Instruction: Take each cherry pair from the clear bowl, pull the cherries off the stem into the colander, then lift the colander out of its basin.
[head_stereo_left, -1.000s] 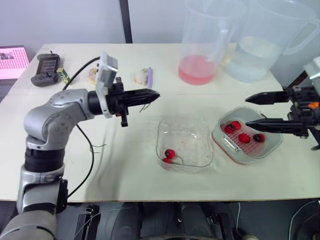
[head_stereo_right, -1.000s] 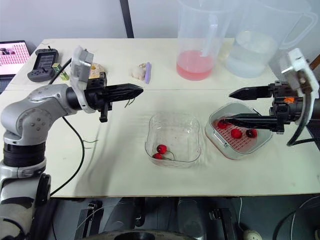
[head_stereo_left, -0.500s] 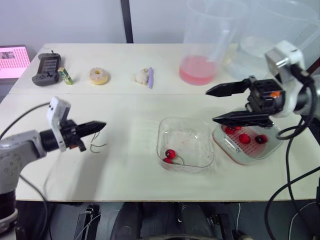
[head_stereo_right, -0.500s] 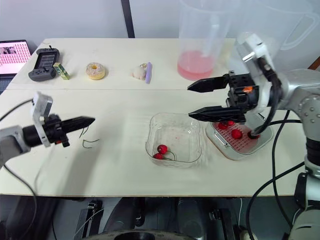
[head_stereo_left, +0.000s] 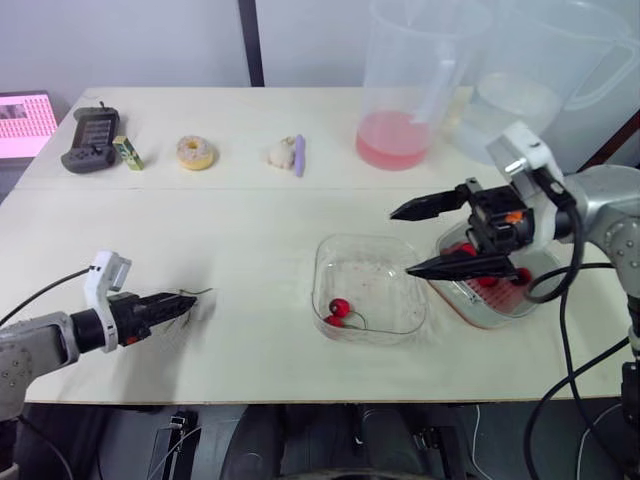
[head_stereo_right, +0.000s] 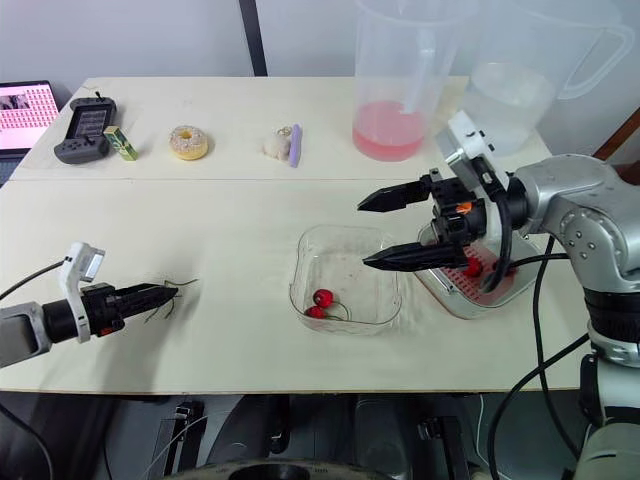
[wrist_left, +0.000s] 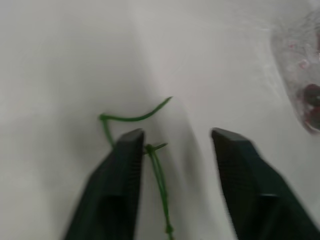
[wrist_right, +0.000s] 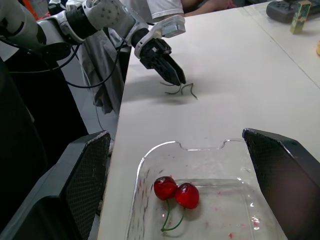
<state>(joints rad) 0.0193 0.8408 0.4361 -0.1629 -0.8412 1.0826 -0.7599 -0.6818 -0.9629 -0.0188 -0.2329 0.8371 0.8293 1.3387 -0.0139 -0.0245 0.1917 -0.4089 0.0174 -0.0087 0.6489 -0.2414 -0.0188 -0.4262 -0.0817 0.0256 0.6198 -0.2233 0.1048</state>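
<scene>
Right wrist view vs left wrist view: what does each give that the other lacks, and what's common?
Right wrist view: the cherry pair, still joined on its stem, in the clear bowl; the open right gripper; the left gripper from outside. Left wrist view: a close look between the left gripper's open fingers, with one bare stem lying between them. Shared: the loose green stems on the table and part of the bowl.

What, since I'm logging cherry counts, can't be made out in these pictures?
- Colander: eye views, right gripper covers part; cherry count unclear.
- Clear bowl: left wrist view, cut off by the edge; its cherry pair blurred.
- Stems by the left gripper: eye views, too small to count.
</scene>
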